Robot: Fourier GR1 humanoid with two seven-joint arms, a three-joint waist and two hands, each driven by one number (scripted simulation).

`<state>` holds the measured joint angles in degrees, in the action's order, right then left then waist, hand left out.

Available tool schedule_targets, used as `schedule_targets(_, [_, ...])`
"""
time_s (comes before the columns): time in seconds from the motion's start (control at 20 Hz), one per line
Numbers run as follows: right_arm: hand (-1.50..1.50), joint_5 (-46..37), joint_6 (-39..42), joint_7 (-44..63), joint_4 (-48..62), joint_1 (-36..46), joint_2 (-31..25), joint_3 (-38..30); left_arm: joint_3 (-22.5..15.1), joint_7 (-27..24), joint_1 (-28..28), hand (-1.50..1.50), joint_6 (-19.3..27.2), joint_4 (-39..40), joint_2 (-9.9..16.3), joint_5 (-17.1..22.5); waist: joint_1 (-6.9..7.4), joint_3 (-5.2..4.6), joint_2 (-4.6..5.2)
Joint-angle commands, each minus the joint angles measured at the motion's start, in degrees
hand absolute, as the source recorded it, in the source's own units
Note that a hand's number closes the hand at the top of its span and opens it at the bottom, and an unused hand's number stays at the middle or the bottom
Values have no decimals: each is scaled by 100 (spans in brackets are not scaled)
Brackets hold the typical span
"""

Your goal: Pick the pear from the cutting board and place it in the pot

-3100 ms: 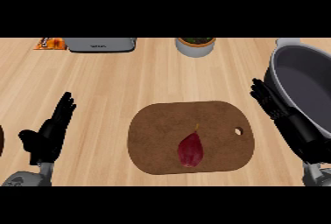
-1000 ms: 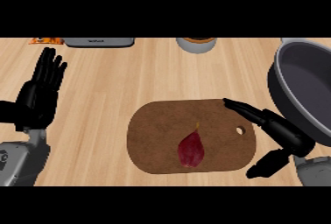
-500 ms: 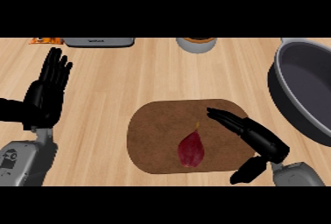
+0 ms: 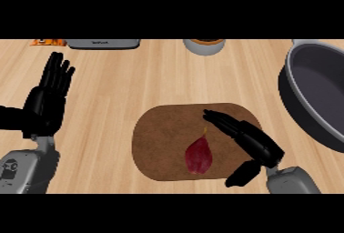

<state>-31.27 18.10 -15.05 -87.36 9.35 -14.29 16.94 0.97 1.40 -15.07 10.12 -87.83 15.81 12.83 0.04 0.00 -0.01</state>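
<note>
A dark red pear [image 4: 199,155] lies on the brown cutting board [image 4: 161,136], stem pointing away from me. My right hand [image 4: 250,140] is open just right of the pear, fingers stretched over the board and thumb low near the board's front edge; it does not touch the fruit. The dark grey pot [image 4: 318,95] stands at the right edge, partly cut off. My left hand [image 4: 46,102] rests open at the left, fingers up.
Along the counter's far edge are a grey appliance [image 4: 104,43], an orange item [image 4: 47,43] and a round container [image 4: 205,46]. Bare wooden counter lies between the board and the left hand.
My right hand has swung left from beside the pot onto the board and now sits close beside the pear. The left hand rose earlier and now holds still.
</note>
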Motion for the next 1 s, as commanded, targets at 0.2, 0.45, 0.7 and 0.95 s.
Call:
schedule_targets(0.2, [-150, -672, -442, -223, 819, 1, 528, 72, 375, 87, -268, 0, -268, 185, -28, -89, -3, 1, 2])
schedule_targets(0.45, [-150, -697, -176, -75, 1057, 574, 835, -120, 534, -132, -216, 0, -494, 433, -96, -122, 1, 0, 2])
schedule_targets(0.7, [-150, -1029, -442, -84, 1280, 444, 1232, 182, 488, 58, -345, 0, -339, 273, -193, -364, -9, 0, 2])
schedule_targets(0.95, [150, -1261, -965, -908, 1804, 865, 1414, 439, 277, -52, 64, 0, -376, 70, -426, -370, 19, 1, 7])
